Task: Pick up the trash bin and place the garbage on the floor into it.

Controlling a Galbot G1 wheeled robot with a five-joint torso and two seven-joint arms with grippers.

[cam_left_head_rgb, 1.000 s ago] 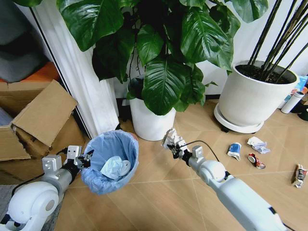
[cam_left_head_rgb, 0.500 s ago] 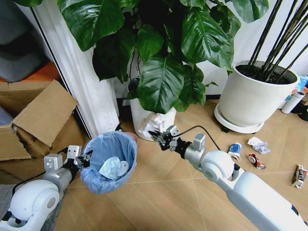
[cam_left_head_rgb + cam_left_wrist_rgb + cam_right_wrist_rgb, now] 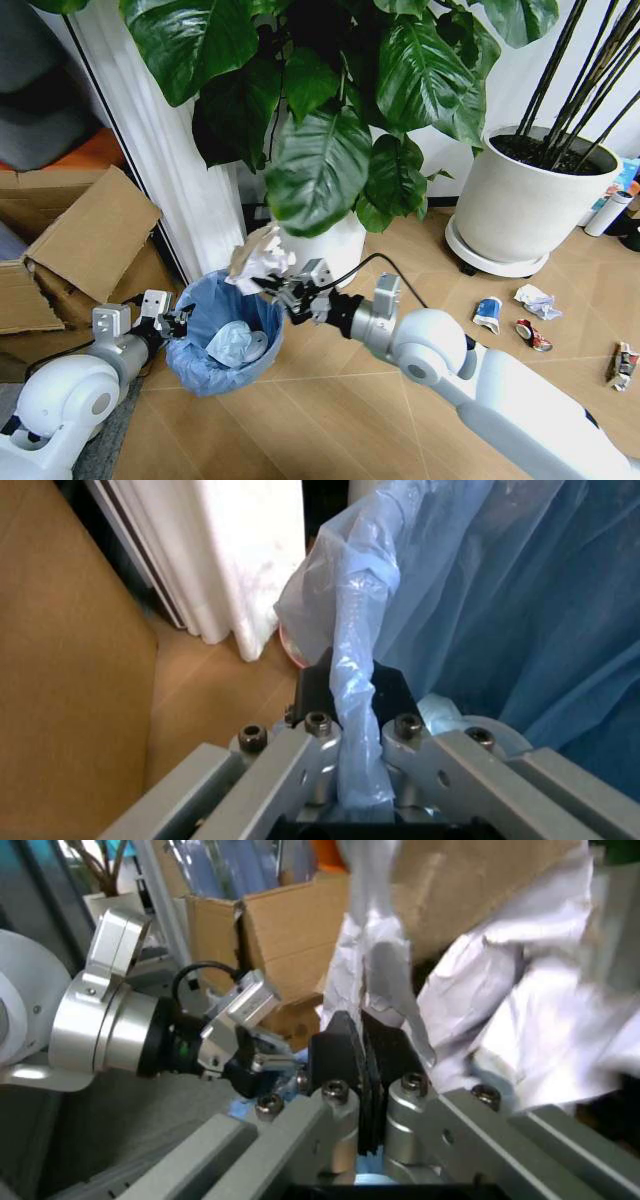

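1. Head view shows us holding the trash bag's edge up with our left gripper [image 3: 172, 323], at the bin's left rim. We judge it is kept there so its mouth sits open and within the other arm's reach.

2. Left wrist view shows why the hold works: the left gripper's [image 3: 360, 742] jaws are pinched tight on a fold of the light blue bag [image 3: 470, 592].

3. Our right gripper [image 3: 276, 290] reaches across to the bin's far rim, carrying a crumpled white paper wad [image 3: 258, 262] just above the opening. We judge this placement lets the wad fall straight inside.

4. Right wrist view shows the right gripper [image 3: 372, 1057] clenched on the paper wad [image 3: 500, 1012], with the left gripper [image 3: 240, 1057] beyond it.

5. Inside the bin lie a pale wad and a small white disc [image 3: 240, 345].

6. More garbage lies on the floor by the big white pot [image 3: 520, 205]: a crushed blue-white can [image 3: 487, 313], another paper wad [image 3: 535, 299], a red crushed wrapper [image 3: 531, 334] and a dark wrapper [image 3: 623, 365].
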